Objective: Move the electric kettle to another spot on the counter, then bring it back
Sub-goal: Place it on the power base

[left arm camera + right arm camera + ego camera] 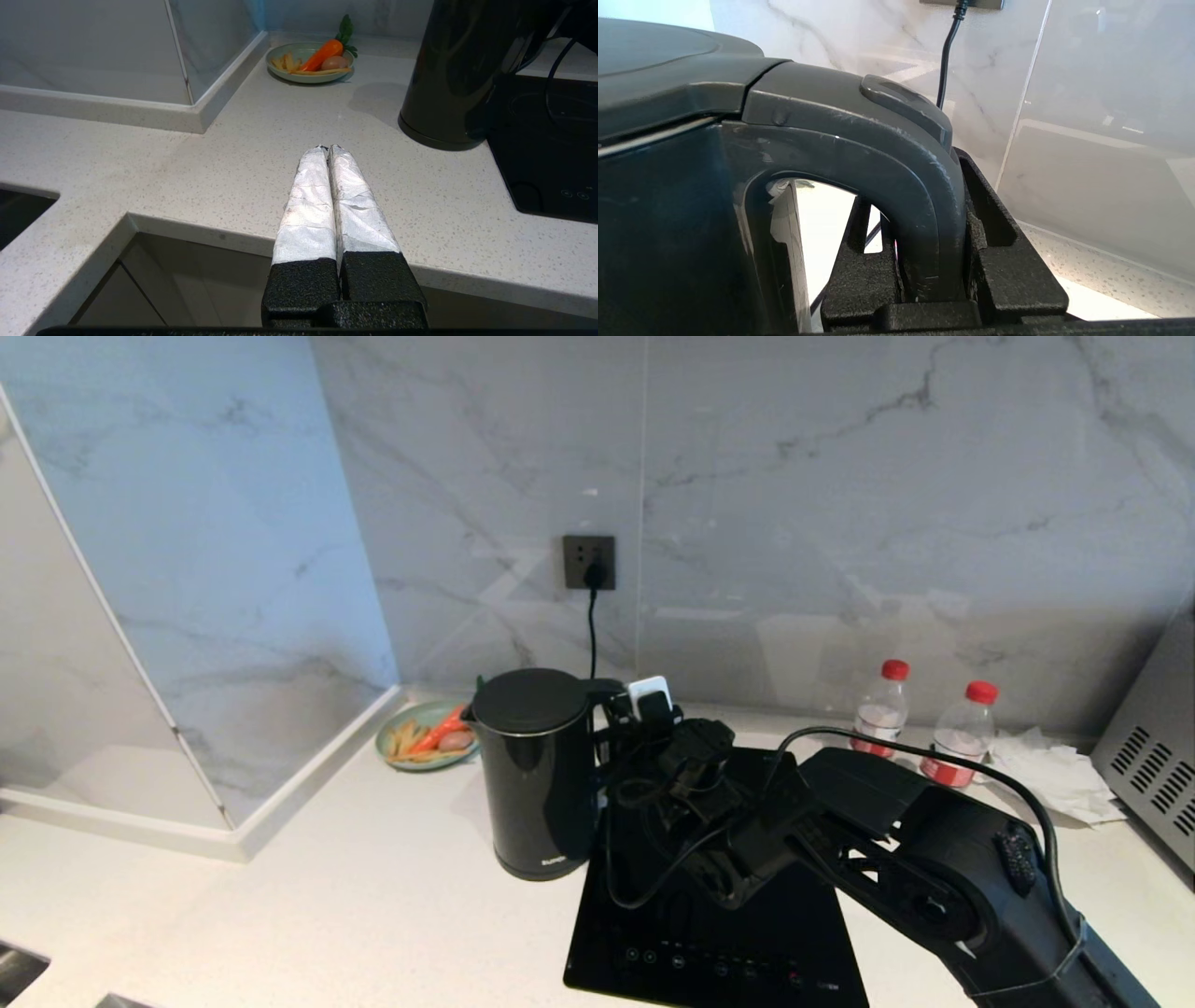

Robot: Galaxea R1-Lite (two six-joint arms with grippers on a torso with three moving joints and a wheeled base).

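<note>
the electric kettle (540, 775) has a glossy black body and a matt, lightly scuffed handle. the tabletop (243, 154) is white, finely speckled stone. the left pincer (328, 150) has crinkled silver foil over rough black plastic fingers. the cooktop (719, 943) is smooth black glass.

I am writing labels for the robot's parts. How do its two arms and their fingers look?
The right arm is matte black and blocky, with a loose black cable looping over it. The right gripper has rough-textured black fingers. The left gripper has long tapering fingers wrapped in crinkled silver tape, on rough black bases.
</note>
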